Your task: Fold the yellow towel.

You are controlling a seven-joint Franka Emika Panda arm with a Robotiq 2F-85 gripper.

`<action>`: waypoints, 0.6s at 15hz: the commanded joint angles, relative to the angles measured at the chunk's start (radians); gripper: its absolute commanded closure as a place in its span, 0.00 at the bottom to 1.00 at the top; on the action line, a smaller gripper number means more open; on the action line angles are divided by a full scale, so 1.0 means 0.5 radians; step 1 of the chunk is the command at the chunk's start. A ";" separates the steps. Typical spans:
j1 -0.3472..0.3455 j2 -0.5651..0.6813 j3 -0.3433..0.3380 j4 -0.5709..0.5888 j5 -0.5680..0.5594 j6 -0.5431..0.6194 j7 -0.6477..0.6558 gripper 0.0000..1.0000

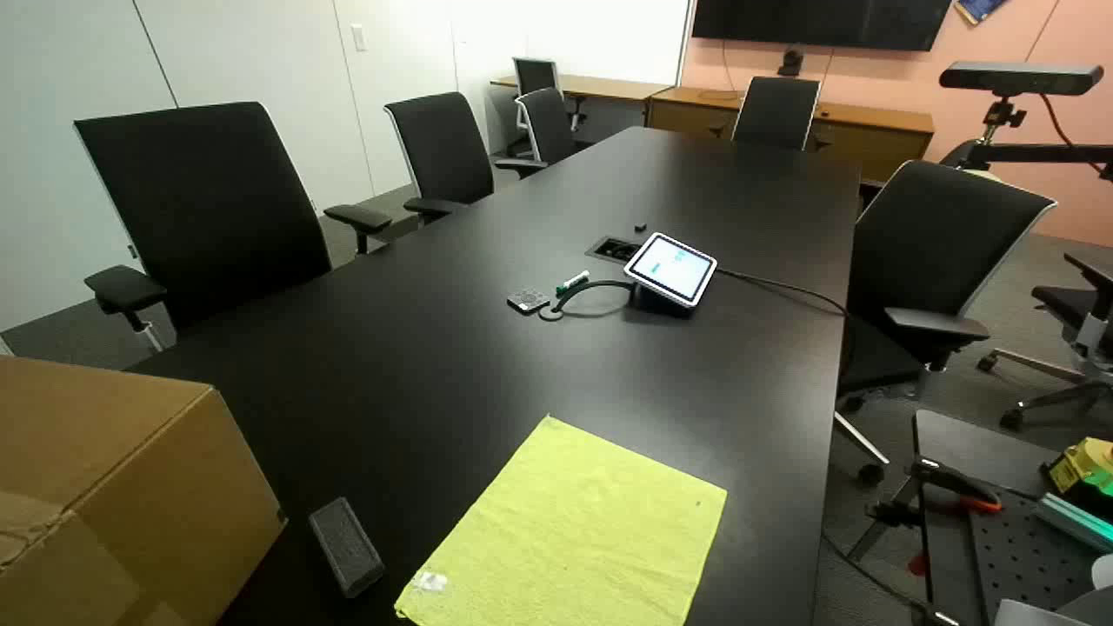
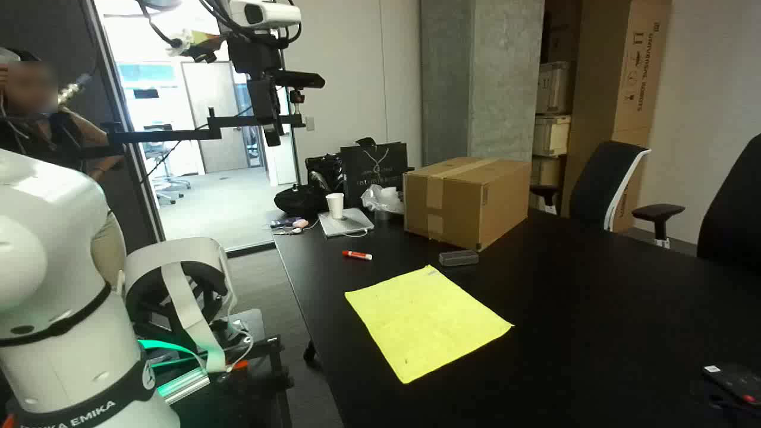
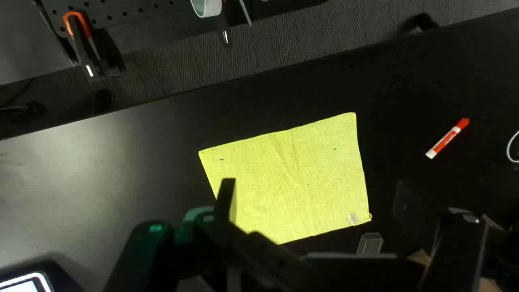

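Lying flat: yellow towel spread on dark table

The gripper hangs clear of the towel, its jaws spread wide. In an exterior view, a red marker and a dark block lie near the towel.

Room: an office meeting room
Centrepiece: one long black table
Seating: several black office chairs, along both of the table's long sides and at its far end in an exterior view
Beyond the table's far end: a dark wall-mounted screen over a low wood-coloured cabinet
On the table: a lit, tilted tablet beside a cable port
Beside the table: a white robot arm lettered "EMIKA"
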 commanded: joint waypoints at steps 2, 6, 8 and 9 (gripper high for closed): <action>-0.026 -0.006 0.016 0.019 0.015 -0.009 -0.017 0.00; -0.027 -0.013 0.016 0.021 0.015 -0.009 -0.017 0.00; -0.039 0.013 0.029 -0.017 -0.003 0.054 -0.033 0.00; -0.040 0.035 0.032 -0.054 -0.006 0.104 -0.055 0.00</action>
